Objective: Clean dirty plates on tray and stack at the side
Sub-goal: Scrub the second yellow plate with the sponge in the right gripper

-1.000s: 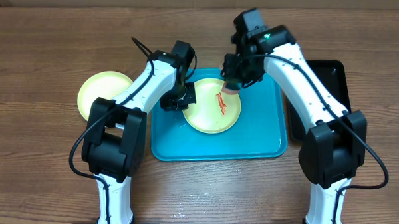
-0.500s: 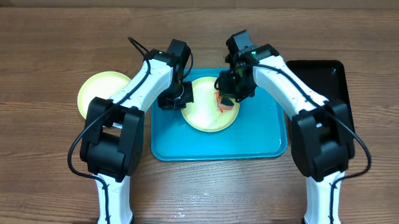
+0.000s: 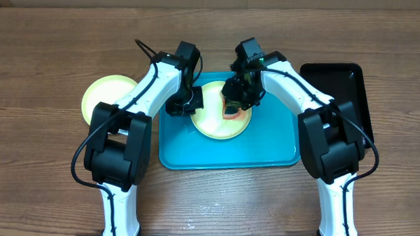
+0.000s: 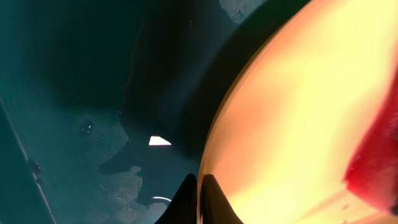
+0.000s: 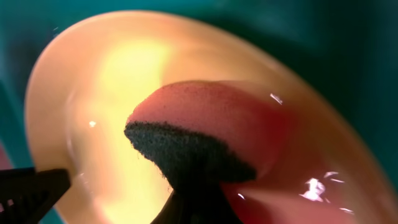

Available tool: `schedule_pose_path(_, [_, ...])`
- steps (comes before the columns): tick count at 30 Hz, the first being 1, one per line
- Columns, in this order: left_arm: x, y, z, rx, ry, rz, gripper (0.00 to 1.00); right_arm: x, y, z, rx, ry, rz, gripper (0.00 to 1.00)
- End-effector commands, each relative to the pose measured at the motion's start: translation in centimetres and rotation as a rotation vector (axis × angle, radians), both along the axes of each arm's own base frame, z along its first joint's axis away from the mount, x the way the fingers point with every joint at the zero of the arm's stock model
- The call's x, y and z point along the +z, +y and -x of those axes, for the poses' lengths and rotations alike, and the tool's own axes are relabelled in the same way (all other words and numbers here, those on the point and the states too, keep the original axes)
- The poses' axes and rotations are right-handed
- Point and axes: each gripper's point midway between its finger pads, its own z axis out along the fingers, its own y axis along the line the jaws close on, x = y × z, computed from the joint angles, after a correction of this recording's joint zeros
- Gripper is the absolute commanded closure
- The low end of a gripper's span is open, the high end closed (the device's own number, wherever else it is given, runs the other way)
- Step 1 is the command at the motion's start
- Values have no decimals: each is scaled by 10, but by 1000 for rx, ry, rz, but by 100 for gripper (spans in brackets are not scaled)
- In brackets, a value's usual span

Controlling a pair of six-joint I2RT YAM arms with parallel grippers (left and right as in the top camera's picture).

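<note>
A pale yellow plate [image 3: 220, 122] with a lime rim lies on the turquoise tray [image 3: 265, 151]. My left gripper [image 3: 189, 107] is shut on the plate's left rim; the left wrist view shows its fingers [image 4: 199, 196] pinching the rim of the plate [image 4: 292, 118]. My right gripper [image 3: 240, 91] is shut on an orange sponge [image 3: 233, 109] with a dark scrub side and presses it on the plate. The right wrist view shows the sponge [image 5: 205, 124] on the plate [image 5: 87, 81]. A second yellow plate [image 3: 106, 97] lies on the table at the left. The white plate is out of view.
A glossy black tray [image 3: 344, 84] lies right of the turquoise tray, partly under my right arm. The wooden table [image 3: 39, 182] surrounds both trays. The tray floor [image 4: 68, 124] next to the plate looks wet.
My right gripper has come down and to the left with the sponge, from over the plate's far rim onto the plate's face. My left gripper has stayed on the rim.
</note>
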Motion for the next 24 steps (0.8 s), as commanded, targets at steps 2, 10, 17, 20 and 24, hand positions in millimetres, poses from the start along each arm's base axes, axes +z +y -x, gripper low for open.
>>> schedule_pose_path(2, [17, -10, -3, -22, -27, 62, 96, -11, 42, 35, 131, 79, -91, 96])
schedule_pose_path(10, [16, -9, -1, -21, -20, 60, 96, -3, 0, 27, 131, 51, 173, 96])
schedule_pose_path(17, [16, -9, 0, -21, -16, 58, 96, 0, -69, 0, 63, -27, 469, 96])
schedule_pose_path(20, [16, -9, 0, -22, -14, 57, 96, 0, -77, -12, 60, -79, 513, 96])
schedule_pose_path(24, [16, -9, 0, -32, -16, 57, 96, 1, -47, -19, 94, -109, 362, 96])
